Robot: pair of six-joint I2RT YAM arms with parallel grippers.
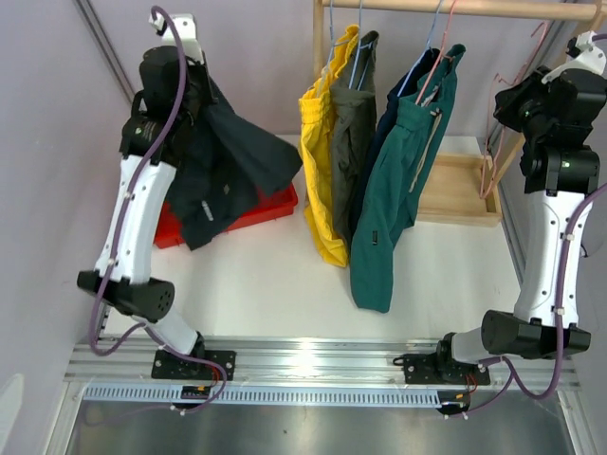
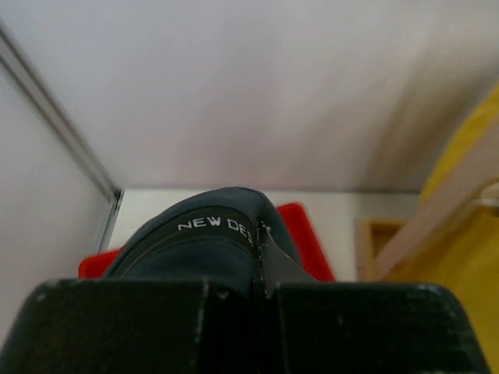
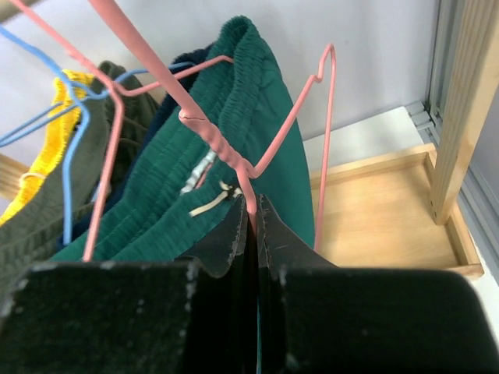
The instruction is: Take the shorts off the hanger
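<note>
My left gripper (image 2: 261, 261) is shut on the waistband of the black shorts (image 2: 210, 234), which carries white lettering. It holds the black shorts (image 1: 223, 166) up at the left, draped over the red bin (image 1: 275, 204). Yellow shorts (image 1: 321, 161), olive-grey shorts (image 1: 353, 142), navy shorts (image 1: 403, 95) and teal shorts (image 1: 398, 190) hang on wire hangers from the wooden rail (image 1: 474, 8). My right gripper (image 3: 251, 204) is shut on the neck of a pink hanger (image 3: 210, 132), to the right of the teal shorts (image 3: 234, 86).
A shallow wooden tray (image 1: 465, 190) lies on the table at the back right, under the rail's wooden post (image 3: 468, 101). Pink hanger wires (image 1: 491, 161) dangle beside my right arm. Blue hangers (image 3: 70, 148) carry the shorts further left. Grey walls close in on both sides.
</note>
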